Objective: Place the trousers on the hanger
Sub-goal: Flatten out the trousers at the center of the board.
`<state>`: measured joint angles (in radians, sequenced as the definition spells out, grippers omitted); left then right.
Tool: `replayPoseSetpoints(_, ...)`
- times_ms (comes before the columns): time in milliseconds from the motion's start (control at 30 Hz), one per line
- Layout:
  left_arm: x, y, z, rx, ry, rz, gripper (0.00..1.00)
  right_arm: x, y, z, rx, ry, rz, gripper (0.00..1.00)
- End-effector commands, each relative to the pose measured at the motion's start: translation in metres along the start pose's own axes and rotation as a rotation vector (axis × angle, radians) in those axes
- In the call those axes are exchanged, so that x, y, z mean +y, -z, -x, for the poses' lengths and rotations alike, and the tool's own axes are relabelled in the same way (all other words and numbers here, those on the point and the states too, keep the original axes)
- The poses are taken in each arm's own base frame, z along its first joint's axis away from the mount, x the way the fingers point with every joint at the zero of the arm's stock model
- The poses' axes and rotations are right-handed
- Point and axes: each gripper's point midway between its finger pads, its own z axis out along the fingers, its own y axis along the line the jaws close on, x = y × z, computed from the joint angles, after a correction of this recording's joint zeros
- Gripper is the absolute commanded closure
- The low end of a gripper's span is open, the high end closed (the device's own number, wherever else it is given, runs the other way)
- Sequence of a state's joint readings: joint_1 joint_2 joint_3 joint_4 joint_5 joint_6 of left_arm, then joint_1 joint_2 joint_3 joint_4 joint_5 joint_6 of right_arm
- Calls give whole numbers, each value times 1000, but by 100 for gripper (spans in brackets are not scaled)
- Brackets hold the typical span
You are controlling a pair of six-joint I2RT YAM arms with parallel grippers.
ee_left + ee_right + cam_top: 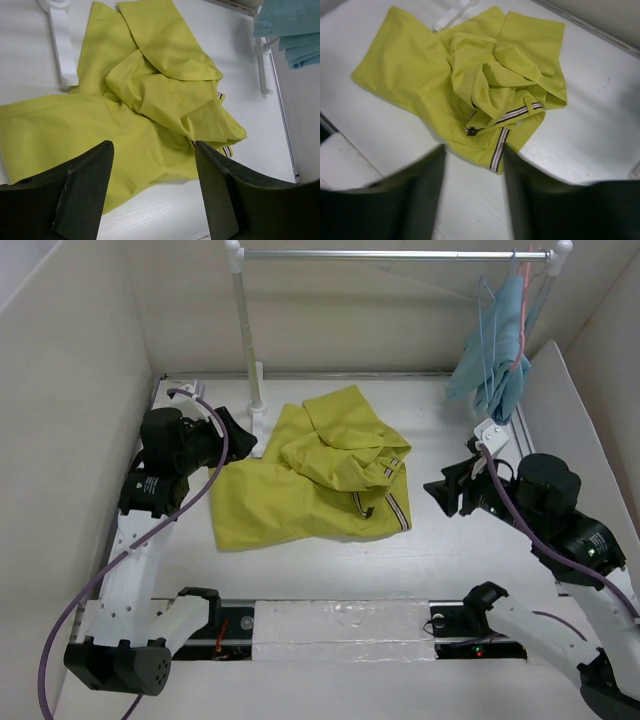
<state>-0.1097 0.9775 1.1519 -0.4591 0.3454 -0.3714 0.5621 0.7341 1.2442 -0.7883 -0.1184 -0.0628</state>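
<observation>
The mustard yellow-green trousers (310,475) lie crumpled on the middle of the table, striped waistband (395,502) at their right. They also show in the left wrist view (145,100) and the right wrist view (470,75). The pale-blue wire hanger (484,315) hangs bare at the right end of the rail. My left gripper (238,430) is open and empty above the trousers' left edge (153,150). My right gripper (450,475) is open and empty, just right of the waistband (473,152), its fingers blurred.
A white clothes rack stands at the back: its post (243,330) and foot (62,40) touch the trousers' left part. A light-blue cloth (495,350) hangs on a pink hanger by the pale-blue one. White walls enclose the table on three sides.
</observation>
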Motion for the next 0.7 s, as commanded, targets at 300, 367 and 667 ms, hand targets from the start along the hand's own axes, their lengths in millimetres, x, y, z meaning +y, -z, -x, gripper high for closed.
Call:
replayPoseSetpoints(300,-58,-25,-16,8,-25,-230,66,15,-62,-84,189,-42,106,39)
replayPoseSetpoints(367,-98,-37,-28,35,-101,-230,61,10,-76,-91,217,-20,94,25)
replayPoseSetpoints(667,-43,-40,-121,190,37,-51,33,-2,-147,-121,308,38,86,20)
